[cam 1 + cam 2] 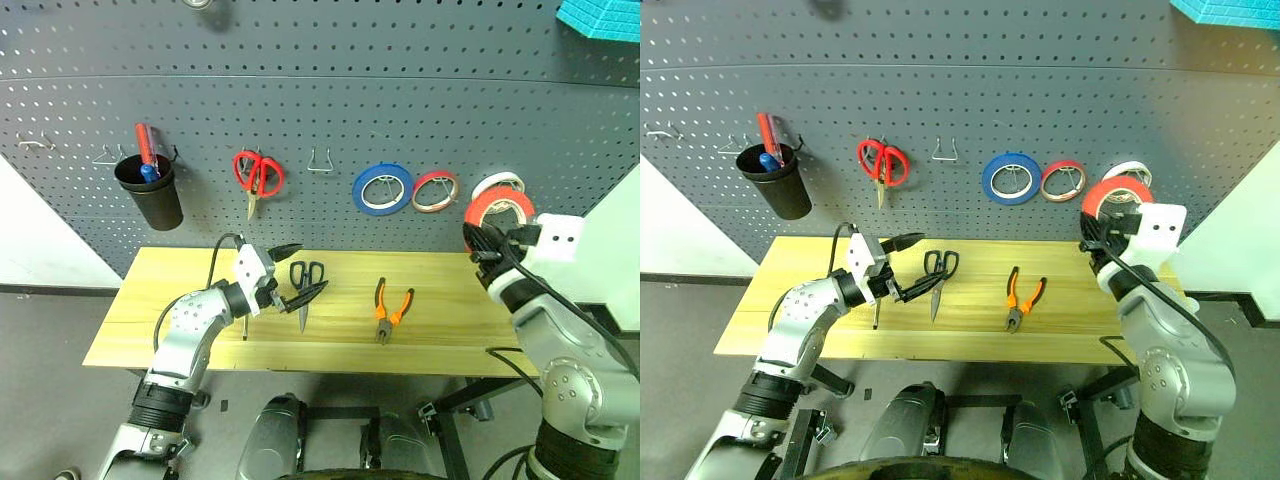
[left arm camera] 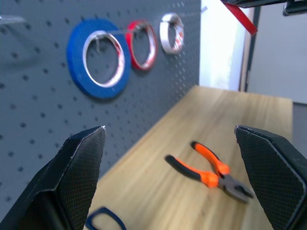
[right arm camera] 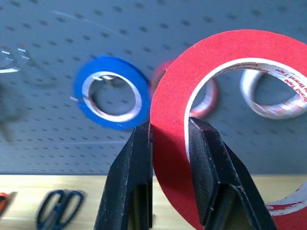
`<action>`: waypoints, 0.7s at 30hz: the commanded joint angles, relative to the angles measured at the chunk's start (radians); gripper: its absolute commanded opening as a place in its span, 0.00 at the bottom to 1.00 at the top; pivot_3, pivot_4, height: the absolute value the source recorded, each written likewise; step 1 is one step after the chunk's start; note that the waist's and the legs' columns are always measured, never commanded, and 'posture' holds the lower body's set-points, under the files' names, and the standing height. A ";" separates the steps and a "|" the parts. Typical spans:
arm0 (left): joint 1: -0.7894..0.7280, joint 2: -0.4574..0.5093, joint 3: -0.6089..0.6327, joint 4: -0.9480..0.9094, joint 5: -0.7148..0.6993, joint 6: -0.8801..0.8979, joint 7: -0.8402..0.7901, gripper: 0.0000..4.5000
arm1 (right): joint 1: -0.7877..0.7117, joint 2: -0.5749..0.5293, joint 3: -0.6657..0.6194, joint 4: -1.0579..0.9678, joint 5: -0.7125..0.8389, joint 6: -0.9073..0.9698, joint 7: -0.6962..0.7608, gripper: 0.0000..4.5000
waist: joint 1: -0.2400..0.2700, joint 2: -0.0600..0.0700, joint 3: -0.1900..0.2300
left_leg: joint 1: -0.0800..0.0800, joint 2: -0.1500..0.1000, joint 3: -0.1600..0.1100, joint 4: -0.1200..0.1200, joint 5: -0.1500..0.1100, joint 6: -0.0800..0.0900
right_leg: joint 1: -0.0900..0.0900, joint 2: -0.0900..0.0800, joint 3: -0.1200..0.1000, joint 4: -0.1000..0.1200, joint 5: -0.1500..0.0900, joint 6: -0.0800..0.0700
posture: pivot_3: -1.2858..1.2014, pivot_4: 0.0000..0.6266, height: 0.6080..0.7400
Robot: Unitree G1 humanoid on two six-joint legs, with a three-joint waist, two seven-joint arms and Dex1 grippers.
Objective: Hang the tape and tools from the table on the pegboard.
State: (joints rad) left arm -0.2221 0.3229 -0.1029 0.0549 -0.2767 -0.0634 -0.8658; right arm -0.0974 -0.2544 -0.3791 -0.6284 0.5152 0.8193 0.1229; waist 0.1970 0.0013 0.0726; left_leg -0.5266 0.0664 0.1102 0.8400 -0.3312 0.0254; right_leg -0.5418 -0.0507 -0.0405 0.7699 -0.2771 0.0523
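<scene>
While the pegboard (image 1: 330,90) already carries a blue roll (image 1: 382,189), a thin red-rimmed roll (image 1: 435,191) and a white roll (image 1: 497,184), I see no bare hook near the raised red tape (image 1: 497,207), so finding one comes first; the empty wire hook (image 1: 319,161) looks the likeliest. On the counter (image 1: 440,330) lie the pliers (image 1: 390,309) and the dark-handled scissors (image 1: 305,285), waiting their turn. The right hand (image 3: 169,139) is clamped on the tape's band, one finger inside the ring, one outside, holding it up beside the board. Keep the ring's hole facing the board, slide it over the hook tip, then release. The left hand (image 1: 303,275) hovers spread wide over the scissors, holding nothing
</scene>
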 commanded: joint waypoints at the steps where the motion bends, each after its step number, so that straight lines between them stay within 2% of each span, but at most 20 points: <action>1: -0.015 -0.008 0.016 -0.009 -0.011 -0.039 0.003 1.00 | -0.033 0.005 0.026 -0.020 -0.002 -0.040 -0.013 0.15 | 0.002 0.000 0.000 | 0.000 0.000 0.000 0.000 0.000 0.000 | 0.000 0.000 0.000 0.000 0.000 0.000 | 0.62 0.09 0.37; 21: 0.006 -0.036 0.022 -0.023 -0.028 -0.064 0.027 1.00 | -0.176 0.023 0.173 0.216 -0.083 -0.182 -0.008 0.15 | 0.003 0.000 0.000 | 0.000 0.000 0.001 0.001 0.000 0.000 | 0.002 0.000 -0.001 0.000 0.001 -0.001 | 0.63 0.08 0.37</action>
State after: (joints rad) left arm -0.2101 0.2883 -0.0999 0.0655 -0.2887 -0.1077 -0.8425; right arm -0.2473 -0.2338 -0.2037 -0.4015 0.4353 0.6734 0.1066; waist 0.1997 0.0013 0.0723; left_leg -0.5263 0.0660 0.1110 0.8409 -0.3310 0.0254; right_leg -0.5402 -0.0504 -0.0418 0.7700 -0.2765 0.0514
